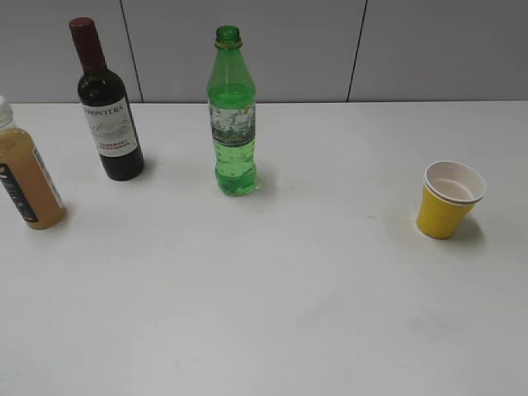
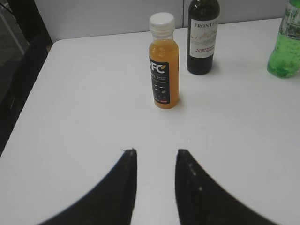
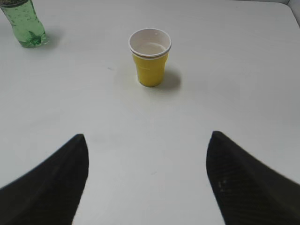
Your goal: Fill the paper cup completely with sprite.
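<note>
White table (image 1: 264, 313): uncapped sprite bottle (image 1: 232, 115) part full; paper cup (image 1: 450, 200) upright. Left fingers (image 2: 129, 161) slightly parted, right fingers (image 3: 79, 150) spread, both empty.

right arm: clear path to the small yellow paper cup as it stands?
Probably yes. The right gripper is open and faces the small yellow paper cup head-on, with only bare white table between. The green plastic bottle stands well off to the side.

On my table (image 1: 264, 330) the juice bottle (image 1: 25, 177) stands far left, the wine bottle (image 1: 109, 103) just behind and right of it, the sprite (image 1: 233, 115) mid-table, and the cup (image 1: 448, 200) well apart at right.
</note>
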You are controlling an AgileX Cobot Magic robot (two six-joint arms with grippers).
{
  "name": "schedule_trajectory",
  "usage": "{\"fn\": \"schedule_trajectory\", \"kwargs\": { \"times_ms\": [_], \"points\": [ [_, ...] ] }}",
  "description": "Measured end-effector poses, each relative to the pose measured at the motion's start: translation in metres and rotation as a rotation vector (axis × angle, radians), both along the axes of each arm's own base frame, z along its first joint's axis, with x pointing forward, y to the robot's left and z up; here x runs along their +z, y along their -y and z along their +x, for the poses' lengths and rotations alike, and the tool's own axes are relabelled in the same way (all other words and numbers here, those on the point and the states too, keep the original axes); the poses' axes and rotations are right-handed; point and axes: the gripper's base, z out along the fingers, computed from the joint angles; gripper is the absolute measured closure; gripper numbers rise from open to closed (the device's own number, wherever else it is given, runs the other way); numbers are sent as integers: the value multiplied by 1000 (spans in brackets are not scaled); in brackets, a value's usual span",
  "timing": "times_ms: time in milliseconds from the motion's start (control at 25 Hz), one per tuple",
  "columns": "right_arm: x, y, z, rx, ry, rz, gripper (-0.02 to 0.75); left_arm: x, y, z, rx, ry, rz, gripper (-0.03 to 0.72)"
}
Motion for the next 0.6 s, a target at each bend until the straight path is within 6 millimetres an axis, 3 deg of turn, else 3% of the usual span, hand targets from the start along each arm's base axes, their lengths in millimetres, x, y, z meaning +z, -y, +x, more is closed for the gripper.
{"fn": "schedule_trajectory", "kwargs": {
  "times_ms": [440,600],
  "points": [
    [0,0,0,0,0,0,141,0,0,0,0,0,0,460],
    [0,0,0,0,0,0,92,0,0,0,0,0,0,460]
  ]
}}
